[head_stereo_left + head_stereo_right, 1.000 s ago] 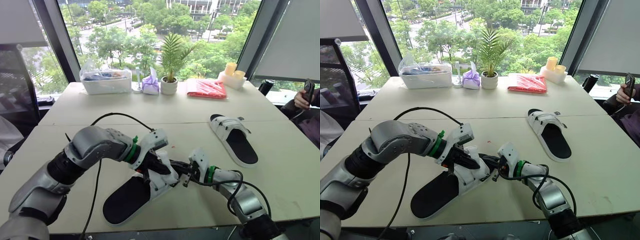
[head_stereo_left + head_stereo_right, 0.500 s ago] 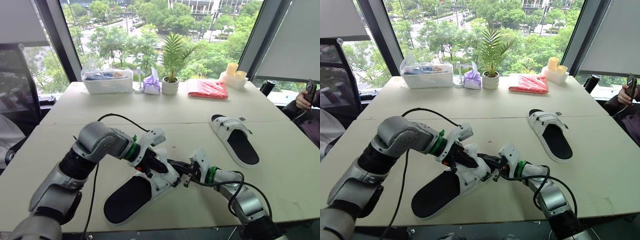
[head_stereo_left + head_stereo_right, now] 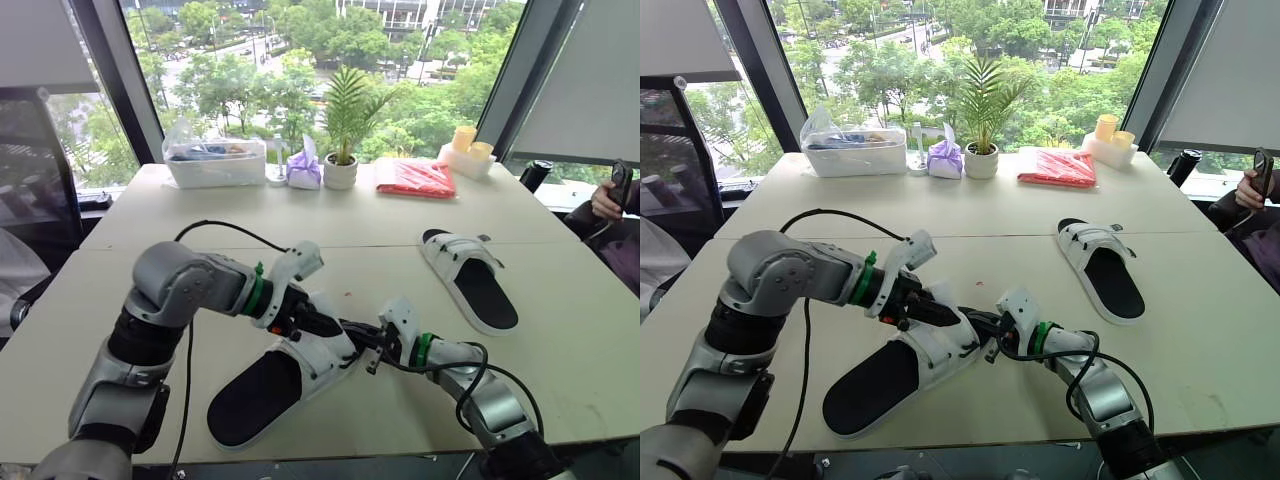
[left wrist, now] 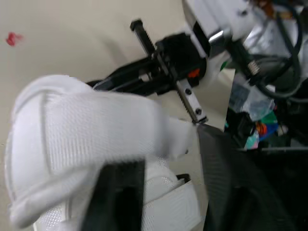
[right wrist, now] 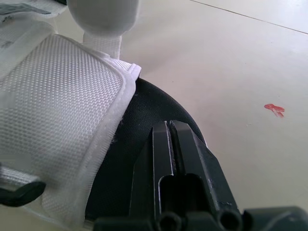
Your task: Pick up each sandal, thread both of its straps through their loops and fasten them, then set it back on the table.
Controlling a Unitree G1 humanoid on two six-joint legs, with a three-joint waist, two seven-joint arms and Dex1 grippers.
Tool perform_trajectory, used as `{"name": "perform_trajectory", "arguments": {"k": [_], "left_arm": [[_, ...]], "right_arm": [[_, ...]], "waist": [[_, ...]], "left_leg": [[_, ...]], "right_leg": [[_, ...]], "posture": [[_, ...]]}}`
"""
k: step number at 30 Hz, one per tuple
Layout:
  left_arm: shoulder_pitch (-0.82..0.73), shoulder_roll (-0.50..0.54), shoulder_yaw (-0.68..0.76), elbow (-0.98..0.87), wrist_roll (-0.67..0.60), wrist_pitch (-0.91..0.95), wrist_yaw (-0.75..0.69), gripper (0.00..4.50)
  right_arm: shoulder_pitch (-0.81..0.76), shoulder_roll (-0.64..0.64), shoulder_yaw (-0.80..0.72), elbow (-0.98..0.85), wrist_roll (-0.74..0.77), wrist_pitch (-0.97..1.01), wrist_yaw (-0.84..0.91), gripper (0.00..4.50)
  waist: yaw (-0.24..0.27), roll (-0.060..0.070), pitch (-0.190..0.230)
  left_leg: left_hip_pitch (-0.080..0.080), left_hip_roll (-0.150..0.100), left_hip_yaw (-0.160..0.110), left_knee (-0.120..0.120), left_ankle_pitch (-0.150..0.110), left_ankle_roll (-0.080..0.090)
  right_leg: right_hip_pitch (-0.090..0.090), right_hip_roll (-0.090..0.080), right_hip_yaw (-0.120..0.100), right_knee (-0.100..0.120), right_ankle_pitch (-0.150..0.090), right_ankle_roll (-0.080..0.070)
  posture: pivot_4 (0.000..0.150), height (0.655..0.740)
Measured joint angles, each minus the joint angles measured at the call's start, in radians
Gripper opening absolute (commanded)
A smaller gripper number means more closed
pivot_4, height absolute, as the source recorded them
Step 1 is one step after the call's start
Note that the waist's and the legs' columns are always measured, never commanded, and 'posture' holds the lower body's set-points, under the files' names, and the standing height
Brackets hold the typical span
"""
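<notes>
Left eye view, two sandals: far sandal free, left hand opens at near sandal, right hand closed.

A small red mark lies on the desk just past the right fingers. Well beyond them, along the window edge, stand a clear bin, a purple pack, a potted palm, a red packet and two pale yellow cylinders. Far off to the fingers' right, a person's hand holds a dark device.
</notes>
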Motion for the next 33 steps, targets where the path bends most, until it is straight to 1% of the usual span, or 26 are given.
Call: {"name": "perform_trajectory", "arguments": {"k": [2, 3, 6, 9, 10, 11, 13, 14, 15, 16, 17, 19, 21, 22, 29, 32, 33], "left_arm": [[0.024, 0.026, 0.03, -0.03, -0.074, 0.0, 0.028, 4.1], [0.037, 0.043, 0.045, -0.043, -0.122, 0.0, 0.049, 4.1], [0.084, 0.124, 0.092, -0.055, -0.277, 0.0, 0.139, 4.1], [0.177, 0.23, 0.17, -0.008, -0.432, 0.0, 0.256, 4.1], [0.196, 0.245, 0.185, 0.006, -0.464, 0.0, 0.276, 4.1], [0.263, 0.29, 0.214, 0.031, -0.572, -0.009, 0.339, 4.1], [0.354, 0.339, 0.216, 0.06, -0.716, -0.057, 0.44, 4.1], [0.414, 0.377, 0.195, 0.071, -0.822, -0.121, 0.517, 4.1], [0.458, 0.397, 0.175, 0.073, -0.903, -0.179, 0.579, 4.1], [0.493, 0.398, 0.15, 0.075, -0.97, -0.237, 0.637, 4.1], [0.507, 0.391, 0.132, 0.072, -1.004, -0.275, 0.668, 4.1], [0.512, 0.377, 0.108, 0.059, -1.035, -0.327, 0.699, 4.1], [0.518, 0.363, 0.092, 0.041, -1.05, -0.364, 0.733, 4.1], [0.519, 0.342, 0.074, 0.04, -1.051, -0.384, 0.758, 4.1], [0.498, 0.204, 0.005, 0.081, -1.051, -0.448, 0.893, 4.1], [0.493, 0.149, 0.005, 0.092, -1.051, -0.468, 0.944, 3.33], [0.493, 0.143, 0.005, 0.093, -1.051, -0.474, 0.961, 2.92]], "right_arm": [[-0.005, 0.0, 0.004, 0.002, 0.0, 0.0, 0.0, 0.0], [-0.007, 0.0, 0.005, 0.005, 0.0, 0.0, 0.002, 0.0], [-0.019, 0.0, 0.008, 0.019, 0.0, -0.002, 0.01, 0.0], [-0.025, -0.001, 0.011, 0.033, 0.0, -0.014, 0.021, 0.0], [-0.025, -0.002, 0.011, 0.036, 0.0, -0.018, 0.023, 0.0], [-0.034, -0.001, 0.013, 0.049, 0.0, -0.024, 0.027, 0.0], [-0.04, -0.001, 0.012, 0.057, 0.0, -0.031, 0.033, 0.0], [-0.046, -0.001, 0.012, 0.064, 0.0, -0.034, 0.037, 0.0], [-0.049, -0.001, 0.012, 0.071, 0.0, -0.036, 0.039, 0.0], [-0.052, -0.001, 0.012, 0.079, 0.0, -0.038, 0.041, 0.0], [-0.057, -0.001, 0.012, 0.088, 0.0, -0.04, 0.041, 0.0], [-0.066, 0.001, 0.012, 0.1, 0.0, -0.041, 0.041, 0.0], [-0.068, 0.002, 0.013, 0.101, 0.0, -0.043, 0.042, 0.0], [-0.067, 0.002, 0.013, 0.101, 0.0, -0.045, 0.046, 0.0], [-0.058, -0.001, 0.013, 0.1, 0.0, -0.047, 0.05, 0.0], [-0.053, -0.001, 0.011, 0.096, 0.0, -0.047, 0.047, 0.0], [-0.051, -0.001, 0.011, 0.093, 0.0, -0.047, 0.044, 0.0]], "waist": [[-0.001, 0.0, 0.0], [0.0, 0.0, 0.0], [-0.002, 0.0, 0.0], [-0.002, 0.0, 0.0], [-0.002, 0.0, 0.0], [-0.003, 0.0, 0.0], [-0.003, -0.001, 0.0], [-0.003, -0.002, 0.0], [-0.002, -0.003, -0.001], [0.001, -0.004, -0.002], [0.002, -0.005, -0.002], [0.002, -0.005, -0.002], [0.001, -0.003, -0.004], [0.001, -0.001, -0.005], [0.003, -0.001, -0.005], [0.004, -0.002, -0.006], [0.004, -0.002, -0.006]], "left_leg": [[0.0, 0.0, 0.0, 0.0, 0.002, -0.003], [0.0, 0.0, 0.0, 0.0, 0.004, -0.007], [0.001, 0.0, -0.001, 0.0, 0.004, -0.007], [0.002, 0.0, -0.001, 0.0, 0.004, -0.006], [0.002, 0.0, -0.001, 0.0, 0.003, -0.006], [0.004, 0.0, -0.001, 0.0, 0.002, -0.005], [0.005, 0.0, -0.002, -0.001, 0.001, -0.007], [0.005, 0.001, -0.002, -0.001, 0.001, -0.007], [0.006, 0.001, -0.002, -0.001, 0.001, -0.007], [0.006, 0.001, -0.003, -0.001, 0.001, -0.007], [0.006, 0.001, -0.003, -0.001, 0.001, -0.008], [0.006, 0.001, -0.003, -0.002, 0.001, -0.008], [0.007, 0.0, -0.003, -0.003, 0.001, -0.008], [0.007, 0.0, -0.003, -0.003, 0.001, -0.008], [0.007, 0.0, -0.002, -0.003, 0.001, -0.008], [0.007, 0.0, -0.002, -0.002, 0.001, -0.008], [0.007, 0.0, -0.002, -0.003, 0.001, -0.008]], "right_leg": [[0.0, 0.0, 0.0, 0.001, 0.0, 0.0], [0.0, 0.0, 0.0, 0.001, 0.0, 0.0], [0.0, 0.0, 0.0, 0.003, 0.0, 0.0], [-0.002, 0.0, 0.0, 0.006, 0.0, 0.001], [-0.002, 0.0, 0.0, 0.006, 0.0, 0.001], [-0.003, -0.002, 0.001, 0.006, 0.0, 0.0], [-0.003, -0.003, 0.001, 0.006, 0.0, 0.0], [-0.003, -0.004, 0.002, 0.006, -0.002, -0.003], [-0.002, -0.004, 0.002, 0.006, -0.002, -0.003], [-0.001, -0.005, 0.002, 0.006, -0.002, -0.004], [-0.001, -0.005, 0.002, 0.005, -0.002, -0.006], [-0.001, -0.004, 0.002, 0.001, 0.001, -0.01], [-0.001, -0.004, 0.002, -0.001, 0.002, -0.011], [-0.001, -0.003, 0.002, -0.001, 0.002, -0.011], [-0.002, -0.002, 0.002, -0.001, 0.002, -0.011], [-0.001, -0.002, 0.002, -0.001, 0.002, -0.011], [-0.001, -0.002, 0.002, -0.001, 0.002, -0.011]], "posture": [[0.15, 0.74], [0.15, 0.74], [0.15, 0.74], [0.15, 0.74], [0.15, 0.74], [0.15, 0.74], [0.15, 0.74], [0.15, 0.74], [0.15, 0.74], [0.15, 0.74], [0.15, 0.74], [0.15, 0.74], [0.15, 0.74], [0.15, 0.74], [0.15, 0.74], [0.15, 0.74], [0.15, 0.74]]}}
